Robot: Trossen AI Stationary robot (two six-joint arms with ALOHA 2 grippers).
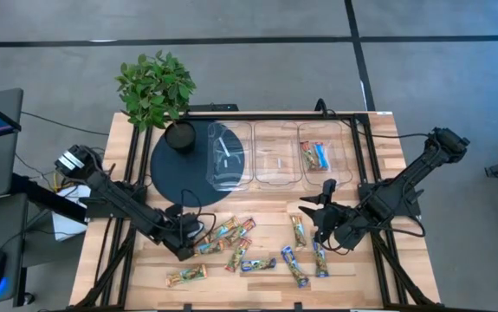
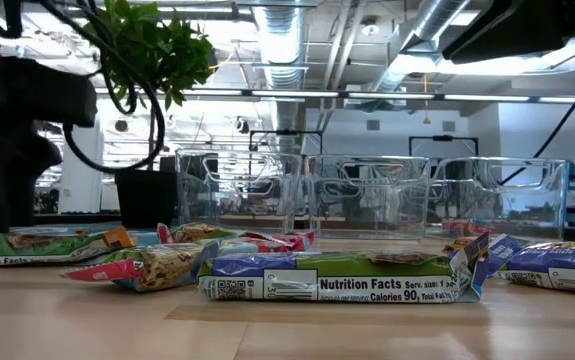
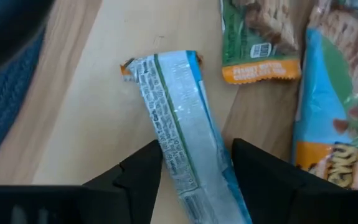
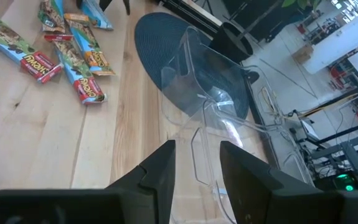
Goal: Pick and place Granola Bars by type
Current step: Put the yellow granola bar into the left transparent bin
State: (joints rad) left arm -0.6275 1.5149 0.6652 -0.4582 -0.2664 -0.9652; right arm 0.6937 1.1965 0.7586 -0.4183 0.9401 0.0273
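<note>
- Two dark fingers [image 3: 138,180] of the left gripper [image 3: 194,177] are seen parted on either side of one granola bar [image 3: 179,134], which lies seam side up between them; whether the pads touch the wrapper cannot be told, so the jaws are taken as open around it and not yet clamped.
- That bar's long axis is seen to run straight out from between the fingers, away from the wrist, so the fingers span its short width; a closing move would be judged to need no turning of the wrist.
- Seen from above, the left gripper [image 1: 185,236] is placed near the bench's front-left part, at the left end of the scattered bars [image 1: 236,243]; it is much the nearer arm to this bar.
- Just beyond the straddled bar, a green-wrapped bar [image 3: 259,40] and a blue-and-green one [image 3: 337,118] lie close by without touching it.
- The right gripper [image 1: 325,212] is held above the bench right of centre, facing the row of clear bins [image 1: 276,154]; in its own view the fingers [image 4: 160,165] stand with a narrow gap and nothing between them.
- Only the rightmost bin [image 1: 322,154] is seen to hold bars; the other two appear to hold none.
- The held bar's type cannot be read, since only the printed back and a blue edge show.
- The bar's near end is hidden by the gripper body, and in the low view both grippers show as dark shapes, the left one at the far left edge and the right one at the top right.
</note>
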